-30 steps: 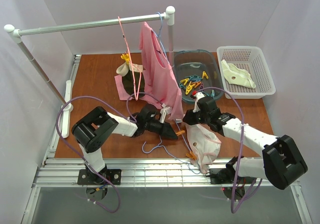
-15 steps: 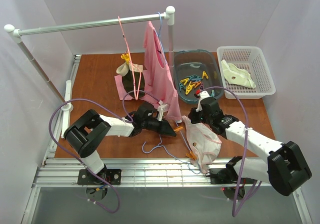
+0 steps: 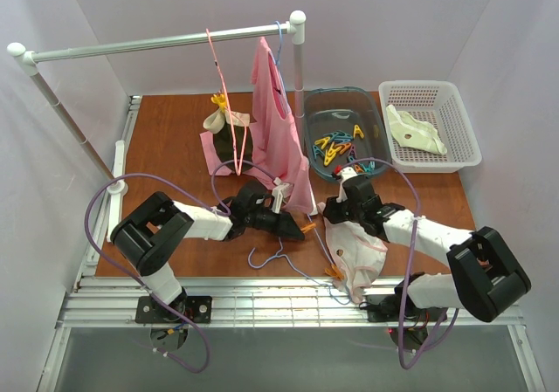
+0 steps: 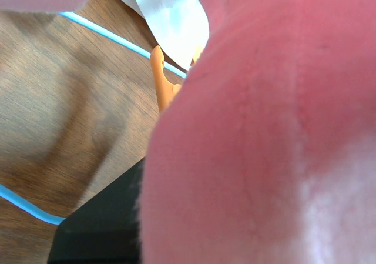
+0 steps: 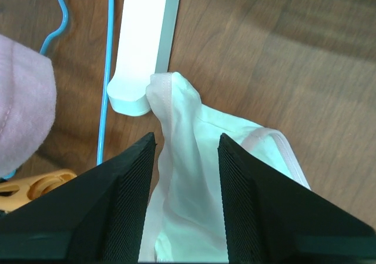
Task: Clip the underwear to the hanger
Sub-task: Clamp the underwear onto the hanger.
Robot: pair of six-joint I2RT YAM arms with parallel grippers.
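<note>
Underwear (image 5: 194,176): lying beside the hanger (image 5: 107,70) wire, between the parted fingers of the right gripper (image 5: 187,158). Left gripper (image 3: 293,228) is carrying an orange clip (image 4: 163,82). Advice: bunch fabric over wire before clipping.

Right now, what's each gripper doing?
Left gripper: shut on an orange clothespin.
Right gripper: jaws open, straddling the underwear, not clamped.

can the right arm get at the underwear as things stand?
Probably yes. The right gripper is open and already straddles a fold of the underwear on the wood, with nothing between its fingers and the fabric.
</note>
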